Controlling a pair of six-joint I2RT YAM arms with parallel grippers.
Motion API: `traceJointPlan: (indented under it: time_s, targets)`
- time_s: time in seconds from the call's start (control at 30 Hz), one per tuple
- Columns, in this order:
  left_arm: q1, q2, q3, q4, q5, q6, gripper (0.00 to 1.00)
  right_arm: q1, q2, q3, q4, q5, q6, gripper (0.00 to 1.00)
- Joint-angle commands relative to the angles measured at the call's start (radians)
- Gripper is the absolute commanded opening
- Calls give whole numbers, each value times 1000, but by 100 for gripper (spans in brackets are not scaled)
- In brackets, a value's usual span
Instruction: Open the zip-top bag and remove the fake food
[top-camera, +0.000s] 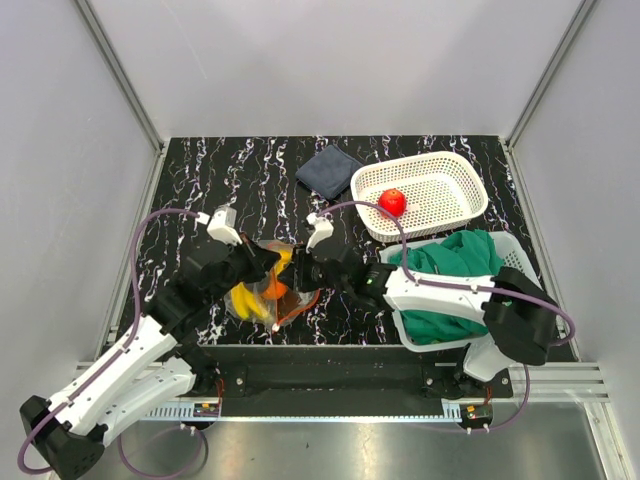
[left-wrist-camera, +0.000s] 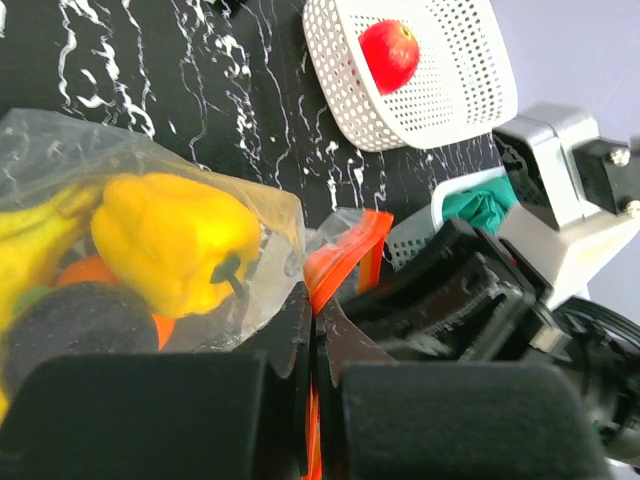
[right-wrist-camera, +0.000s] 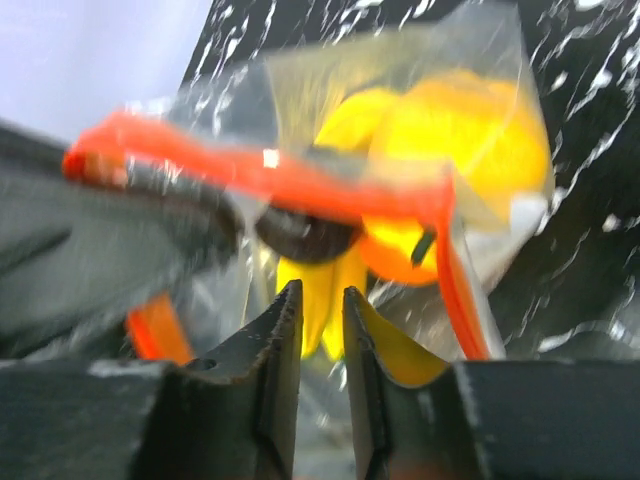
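Light: bright, even, overhead | Shadows: soft, faint | Glare: white glints on zip-top bag (left-wrist-camera: 60, 150) | Blur: right wrist view smeared throughout | Focus: left gripper (left-wrist-camera: 313, 320) soft in near foreground, left wrist view

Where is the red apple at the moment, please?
In the top view, the red apple lies inside the white basket at the far right, just right of the dark blue cloth.

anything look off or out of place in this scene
Nothing is spilled or damaged. The one oddity: a red apple sits alone in the white basket, while the other fake food is inside the zip-top bag. The green cloth heaps up in the second basket.
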Motion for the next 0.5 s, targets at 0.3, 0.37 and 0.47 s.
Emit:
traceJointPlan:
  time_s: [0.3, 0.37, 0.47]
  targets:
    - [2, 12, -76, 190, 91, -82, 0, -13, 153, 10, 220, 210, -124, 57]
    - [2, 22, -75, 207, 117, -85, 0, -16, 169, 12, 240, 208, -129, 69]
    - [2, 50, -63, 210, 128, -76, 0, -22, 182, 6, 271, 205, -151, 90]
